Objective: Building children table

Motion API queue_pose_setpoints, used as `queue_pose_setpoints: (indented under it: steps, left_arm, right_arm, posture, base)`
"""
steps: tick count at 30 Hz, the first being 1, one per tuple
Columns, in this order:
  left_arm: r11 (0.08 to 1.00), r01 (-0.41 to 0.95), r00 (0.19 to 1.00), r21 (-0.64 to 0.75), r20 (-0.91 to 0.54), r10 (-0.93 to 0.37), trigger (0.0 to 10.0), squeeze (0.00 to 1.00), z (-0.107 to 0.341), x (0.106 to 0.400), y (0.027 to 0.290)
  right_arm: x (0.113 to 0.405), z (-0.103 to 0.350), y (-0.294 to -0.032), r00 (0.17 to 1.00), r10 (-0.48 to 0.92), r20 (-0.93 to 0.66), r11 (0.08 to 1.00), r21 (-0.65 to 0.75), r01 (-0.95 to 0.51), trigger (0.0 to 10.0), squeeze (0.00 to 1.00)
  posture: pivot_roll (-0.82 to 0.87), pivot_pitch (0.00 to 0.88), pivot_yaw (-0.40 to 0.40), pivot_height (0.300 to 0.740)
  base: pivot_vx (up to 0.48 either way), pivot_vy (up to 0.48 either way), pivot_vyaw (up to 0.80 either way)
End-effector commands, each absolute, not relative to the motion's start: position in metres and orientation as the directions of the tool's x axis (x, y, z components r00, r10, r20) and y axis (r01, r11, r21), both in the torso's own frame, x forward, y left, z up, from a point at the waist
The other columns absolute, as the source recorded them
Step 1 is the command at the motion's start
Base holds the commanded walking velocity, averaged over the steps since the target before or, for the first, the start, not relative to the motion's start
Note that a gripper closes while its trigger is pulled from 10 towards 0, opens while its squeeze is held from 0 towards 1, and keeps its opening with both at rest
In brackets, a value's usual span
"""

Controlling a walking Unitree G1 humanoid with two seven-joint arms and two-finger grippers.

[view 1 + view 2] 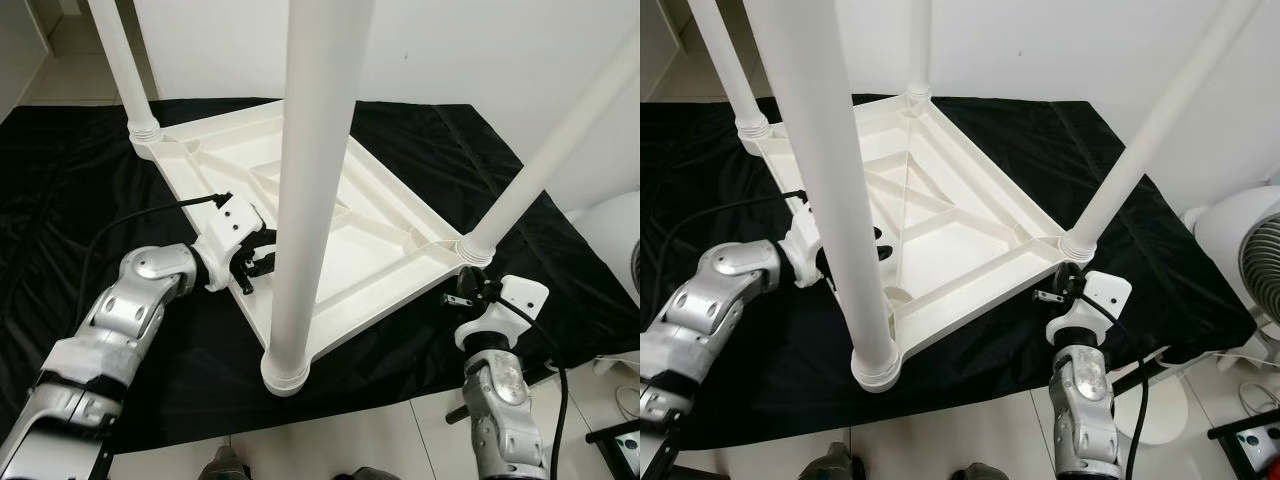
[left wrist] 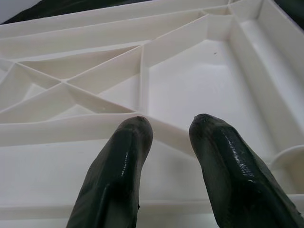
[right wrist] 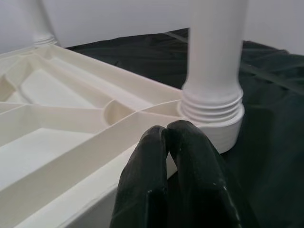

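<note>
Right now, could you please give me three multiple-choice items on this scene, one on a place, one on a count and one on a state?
1. What does the table top lie on?
A bare tiles
B a black cloth
C a sofa

2. How many legs stand in its corners in the right eye view?
A one
B two
C four

3. How are the right gripper's fingers?
A wide apart
B pressed together
C around a leg

B: dark cloth surrounds the top.
C: one leg rises at each corner.
B: the right wrist view shows the fingertips touching.

Head cameras look down on the upturned table [image 1: 300,190]; wrist cameras view its ribs closely.
</note>
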State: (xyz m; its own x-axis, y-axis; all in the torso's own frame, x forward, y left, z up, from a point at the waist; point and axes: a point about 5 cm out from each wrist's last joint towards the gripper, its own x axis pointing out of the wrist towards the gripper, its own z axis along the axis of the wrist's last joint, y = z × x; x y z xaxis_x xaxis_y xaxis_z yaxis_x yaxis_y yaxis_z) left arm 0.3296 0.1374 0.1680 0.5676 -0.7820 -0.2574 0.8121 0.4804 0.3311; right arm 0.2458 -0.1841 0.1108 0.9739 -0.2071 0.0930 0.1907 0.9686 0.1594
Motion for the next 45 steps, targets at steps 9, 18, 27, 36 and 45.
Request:
queue_pose_setpoints:
  steps: [9, 18, 27, 36, 45]
  left_arm:
    - [0.497, 0.797, 0.581, 0.343, -0.212, -0.786, 10.0, 0.0, 0.172, 0.334, 0.14]
    - [0.417, 0.873, 0.464, 0.255, -0.166, -0.87, 10.0, 0.0, 0.176, 0.317, 0.136]
    - [0.266, 0.953, 0.28, 0.143, -0.092, -0.956, 10.0, 0.0, 0.179, 0.283, 0.122]
    - [0.168, 0.983, 0.17, 0.068, -0.024, -0.985, 10.0, 0.0, 0.187, 0.261, 0.113]
    - [0.08, 0.997, 0.079, 0.022, 0.003, -0.997, 10.0, 0.0, 0.193, 0.246, 0.109]
  right_arm:
    - [0.238, 0.103, -0.186, 0.925, -0.379, 0.024, 0.905, 0.22, 0.365, 10.0, 0.0]
    - [0.233, 0.102, -0.199, 0.833, -0.553, 0.029, 0.83, 0.109, 0.547, 10.0, 0.0]
    - [0.251, 0.124, -0.23, 0.737, -0.664, 0.123, 0.746, 0.048, 0.664, 10.0, 0.0]
    - [0.286, 0.154, -0.268, 0.691, -0.688, 0.221, 0.711, 0.013, 0.703, 10.0, 0.0]
    - [0.312, 0.175, -0.281, 0.712, -0.655, 0.254, 0.738, 0.012, 0.675, 10.0, 0.0]
  posture:
    - [0.05, 0.02, -0.038, 0.74]
    - [0.07, 0.025, -0.049, 0.74]
    - [0.08, 0.042, -0.061, 0.74]
    - [0.09, 0.043, -0.069, 0.74]
    - [0.1, 0.045, -0.069, 0.74]
  base:
    - [0.0, 0.0, 0.0]
    - [0.0, 0.0, 0.0]
    - [0.0, 0.0, 0.0]
    - [0.0, 0.0, 0.0]
    - [0.0, 0.0, 0.0]
